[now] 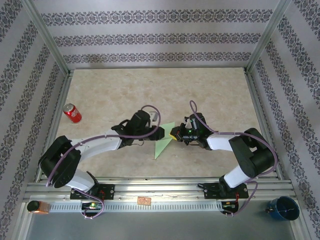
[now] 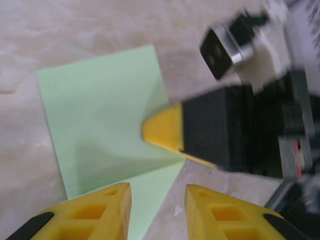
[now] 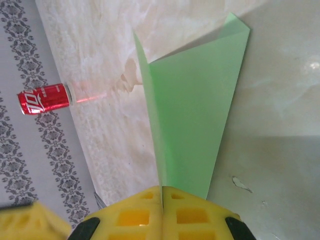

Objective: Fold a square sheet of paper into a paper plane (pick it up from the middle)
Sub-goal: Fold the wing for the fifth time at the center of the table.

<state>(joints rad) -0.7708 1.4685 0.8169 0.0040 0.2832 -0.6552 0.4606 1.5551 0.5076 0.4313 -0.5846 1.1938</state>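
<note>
Right wrist view has the right gripper (image 3: 162,192) pinched shut on the paper (image 3: 195,100), which rises in a loose fold up the frame's centre. Judging by that, only a first fold is begun; no dart yet, and most creases remain. The left gripper (image 2: 157,192) hovers over the paper's left edge, fingers parted, gripping nothing. In the top view, the left arm (image 1: 100,142) and right arm (image 1: 225,142) bend inward to meet at centre.

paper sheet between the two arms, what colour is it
The sheet of paper is plain light green, unmarked; it shows best in the right wrist view.
</note>
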